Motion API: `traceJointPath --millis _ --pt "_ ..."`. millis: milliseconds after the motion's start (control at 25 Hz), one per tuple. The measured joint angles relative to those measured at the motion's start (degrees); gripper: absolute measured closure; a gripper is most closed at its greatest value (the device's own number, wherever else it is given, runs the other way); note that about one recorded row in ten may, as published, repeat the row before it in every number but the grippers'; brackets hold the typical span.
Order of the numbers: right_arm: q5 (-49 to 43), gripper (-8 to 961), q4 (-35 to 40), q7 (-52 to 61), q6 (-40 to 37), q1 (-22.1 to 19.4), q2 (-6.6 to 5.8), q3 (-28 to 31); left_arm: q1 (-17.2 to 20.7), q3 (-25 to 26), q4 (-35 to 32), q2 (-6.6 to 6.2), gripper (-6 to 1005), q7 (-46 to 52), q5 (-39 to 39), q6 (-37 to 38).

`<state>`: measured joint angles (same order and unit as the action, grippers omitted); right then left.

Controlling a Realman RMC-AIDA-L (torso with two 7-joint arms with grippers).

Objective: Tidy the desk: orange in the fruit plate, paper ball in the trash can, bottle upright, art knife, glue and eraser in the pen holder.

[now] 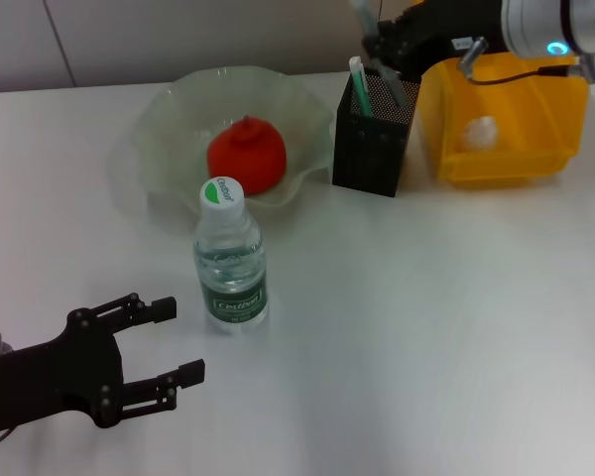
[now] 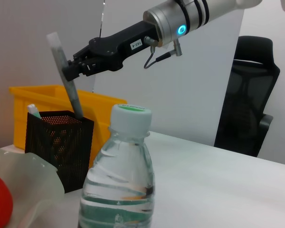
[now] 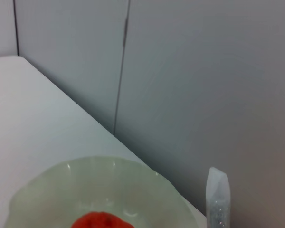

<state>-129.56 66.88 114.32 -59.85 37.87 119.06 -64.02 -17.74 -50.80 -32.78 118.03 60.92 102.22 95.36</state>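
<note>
Bottle [image 1: 230, 256] upright on white desk [image 1: 426, 327], left tool [image 1: 169, 342] wide, grey wall [image 3: 204, 85] behind

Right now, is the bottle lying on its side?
No: in the head view the bottle stands upright on the desk, cap up, in front of the fruit plate.

A translucent pale-green wavy glass plate [image 1: 159, 149] carries a red-orange round fruit [image 1: 247, 154]. Just in front of the plate, a clear plastic bottle [image 1: 230, 263] has a white cap with a green disc on top and a green-and-white label band. Beside the plate, a black perforated mesh pen holder [image 1: 372, 139] shows a white-and-green stick. Beyond the holder, a bright yellow plastic bin [image 1: 506, 124] contains a white crumpled paper ball [image 1: 479, 131]. The tabletop [image 1: 426, 317] is plain white.
</note>
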Motion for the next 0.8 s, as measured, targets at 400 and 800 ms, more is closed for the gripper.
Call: traceJointPath --millis 400,800 --pt "1.57 775 -3.66 -0.52 2.32 0.48 -0.06 0.57 -0.02 -0.01 0.00 0.00 196 0.20 0.00 0.00" --pt "1.20 467 -0.45 1.60 -1.52 -1.53 -0.10 3.11 -0.08 0.00 0.00 0.00 197 0.20 -0.01 0.22"
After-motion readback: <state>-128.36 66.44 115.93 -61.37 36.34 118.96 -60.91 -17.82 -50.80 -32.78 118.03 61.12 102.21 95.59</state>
